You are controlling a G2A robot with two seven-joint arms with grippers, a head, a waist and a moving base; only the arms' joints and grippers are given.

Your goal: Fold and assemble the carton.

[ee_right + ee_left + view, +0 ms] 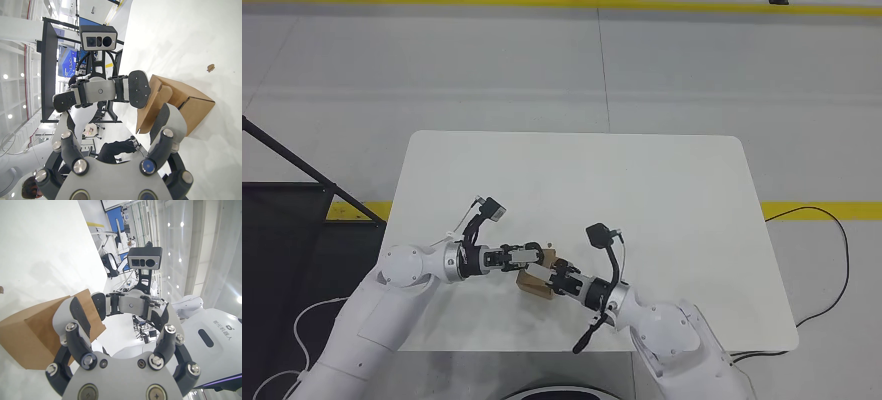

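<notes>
Already the carton (535, 281) stood squared up near the desk's (642, 180) robot-side edge; its end flaps looked not yet closed, so tucking seemed left; the left tool (121, 313) and right tool (115, 113) gaped wide, gripping nothing, one finger each against a flap.

Short dark lettering on a white board (94, 9) in the background room.

site: robotics lab | evidence: yellow floor tape (817, 210), desk monitor (127, 228), ceiling spotlights (181, 224), white worktable (672, 170)
</notes>
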